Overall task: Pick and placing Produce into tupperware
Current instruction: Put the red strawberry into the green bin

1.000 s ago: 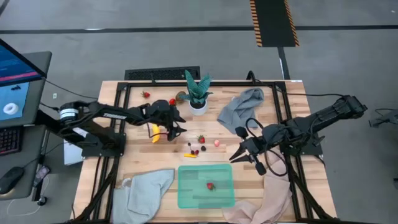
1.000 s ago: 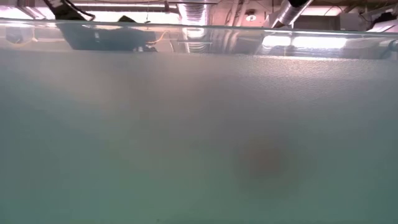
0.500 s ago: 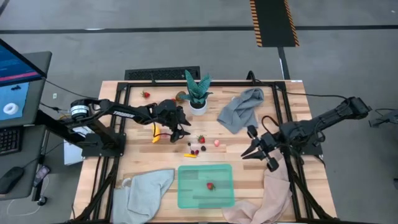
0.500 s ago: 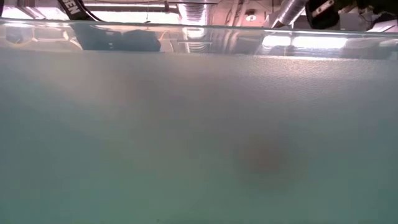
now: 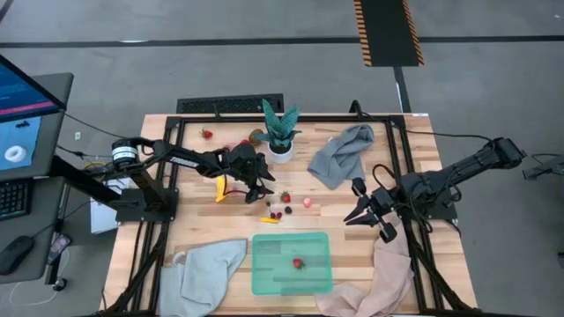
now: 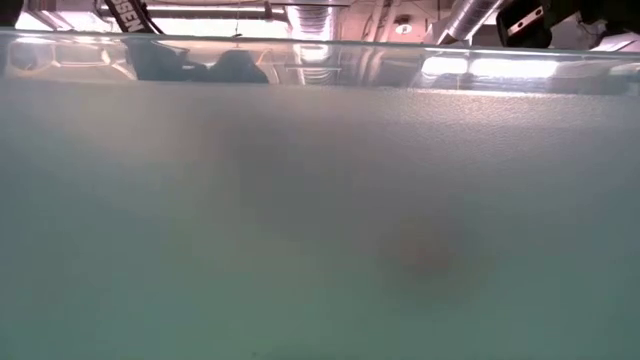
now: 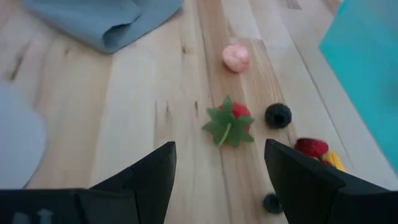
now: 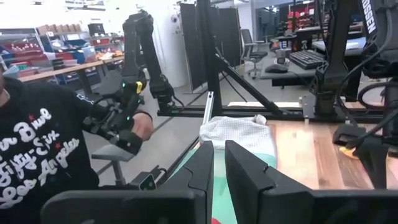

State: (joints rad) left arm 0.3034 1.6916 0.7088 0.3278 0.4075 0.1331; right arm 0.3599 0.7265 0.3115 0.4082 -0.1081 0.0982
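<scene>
Wooden table (image 5: 198, 231): left gripper (image 5: 262, 189) open short of strawberry (image 7: 231, 121); right gripper (image 5: 352, 217) closed; one strawberry in tupperware (image 5: 269, 275)

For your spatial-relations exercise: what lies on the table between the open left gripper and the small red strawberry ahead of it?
Only bare wood separates left gripper and leafy red strawberry, per the left wrist view.

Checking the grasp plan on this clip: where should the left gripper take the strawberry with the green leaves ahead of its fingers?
Probably across the red body of the strawberry, coming straight down. It lies on the bare table, leafy cap toward the open left gripper, so the flat leaves give no hold. The dark berry beside it leaves little room on that side.
</scene>
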